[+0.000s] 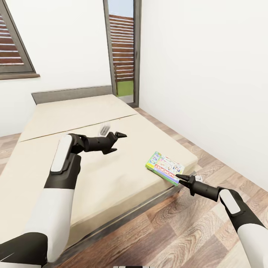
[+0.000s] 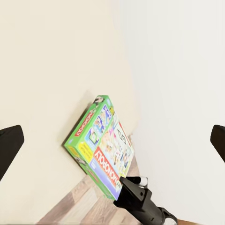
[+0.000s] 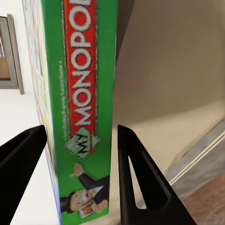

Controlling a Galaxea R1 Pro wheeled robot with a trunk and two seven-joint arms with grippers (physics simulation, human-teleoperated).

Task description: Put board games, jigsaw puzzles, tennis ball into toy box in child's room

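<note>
The Monopoly box (image 1: 164, 168) lies flat on the bed (image 1: 93, 163), at the mattress corner nearest the right arm. The right gripper (image 1: 179, 178) is at the box's near edge, jaws spread wide with the green edge (image 3: 86, 112) between them, seemingly not yet pressing it. The left gripper (image 1: 120, 135) hovers over mid-bed, jaws wide and empty.

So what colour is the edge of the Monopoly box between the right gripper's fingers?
Green with a red banner on the Monopoly box, clearest in the right wrist view.
</note>
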